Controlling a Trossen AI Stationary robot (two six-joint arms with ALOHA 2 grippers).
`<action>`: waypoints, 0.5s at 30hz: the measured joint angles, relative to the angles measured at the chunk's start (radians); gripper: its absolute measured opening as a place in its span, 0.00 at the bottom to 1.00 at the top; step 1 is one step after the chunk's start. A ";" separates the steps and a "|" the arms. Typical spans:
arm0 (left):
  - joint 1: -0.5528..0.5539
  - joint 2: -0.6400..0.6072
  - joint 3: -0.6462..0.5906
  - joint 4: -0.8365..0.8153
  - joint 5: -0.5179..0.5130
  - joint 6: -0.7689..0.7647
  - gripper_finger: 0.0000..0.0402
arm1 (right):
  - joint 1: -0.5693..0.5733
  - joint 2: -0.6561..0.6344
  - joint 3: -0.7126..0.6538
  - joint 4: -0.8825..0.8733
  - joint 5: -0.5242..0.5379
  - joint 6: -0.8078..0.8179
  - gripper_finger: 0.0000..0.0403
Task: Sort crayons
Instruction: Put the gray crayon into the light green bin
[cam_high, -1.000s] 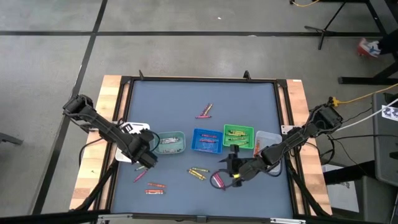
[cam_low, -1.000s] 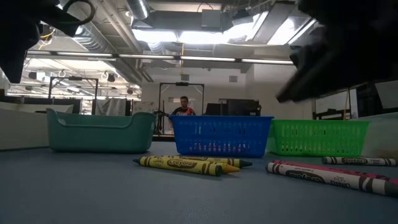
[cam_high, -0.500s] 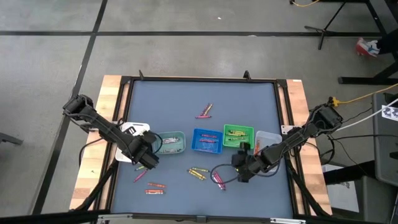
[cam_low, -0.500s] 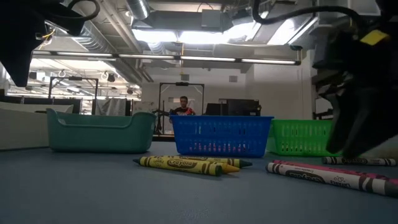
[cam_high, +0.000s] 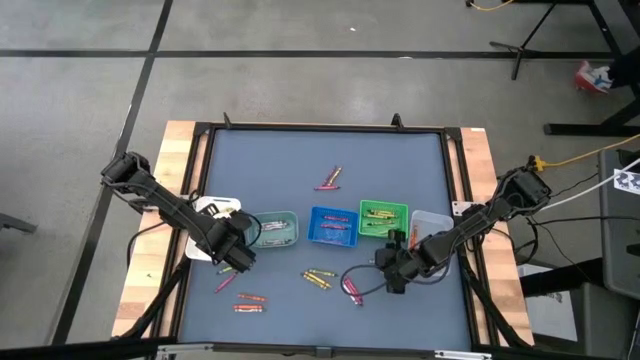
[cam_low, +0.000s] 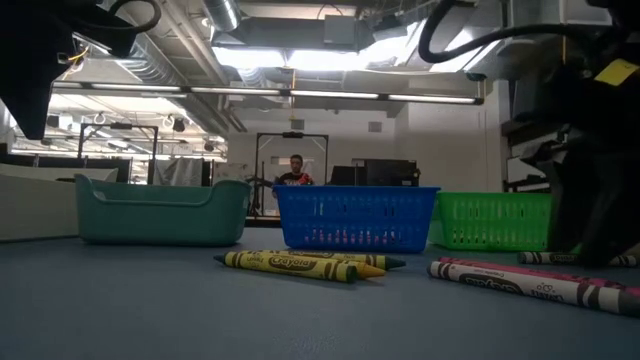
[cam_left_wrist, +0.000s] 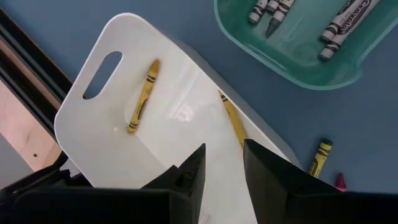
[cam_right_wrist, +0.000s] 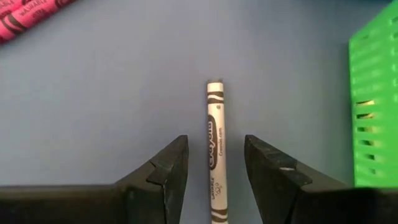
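Observation:
Crayons lie loose on the blue table: a pink pair (cam_high: 328, 180) at the far middle, yellow ones (cam_high: 318, 278), magenta ones (cam_high: 350, 290), red-orange ones (cam_high: 250, 302). My right gripper (cam_right_wrist: 216, 148) stands open, pointing down, its fingers on either side of a white crayon (cam_right_wrist: 215, 106) that lies flat on the table, beside the green basket (cam_right_wrist: 373, 99). My left gripper (cam_left_wrist: 222, 152) hangs open over the white tray (cam_left_wrist: 99, 124), which holds two yellow crayons (cam_left_wrist: 142, 96). The teal tray (cam_left_wrist: 292, 62) holds grey and white crayons.
In a row across the table's middle stand the teal tray (cam_high: 272, 229), the blue basket (cam_high: 333, 225), the green basket (cam_high: 383, 220) and a clear tray (cam_high: 430, 225). A raised black frame (cam_high: 320, 128) rims the table. A person (cam_low: 295, 170) is far behind the table.
My right gripper has turned somewhat and has come down toward the table near the green basket, with the white crayon between its open fingers. The crayons and trays lie as before.

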 joint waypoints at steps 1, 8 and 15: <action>0.000 0.000 0.000 0.000 0.000 0.000 0.23 | 0.000 0.000 0.000 0.000 -0.006 0.000 0.38; 0.000 0.000 0.000 0.002 0.000 0.000 0.23 | 0.000 0.000 0.000 0.002 -0.047 0.000 0.26; 0.000 0.000 0.000 0.002 0.000 0.000 0.23 | 0.000 0.000 0.000 0.001 -0.061 -0.001 0.12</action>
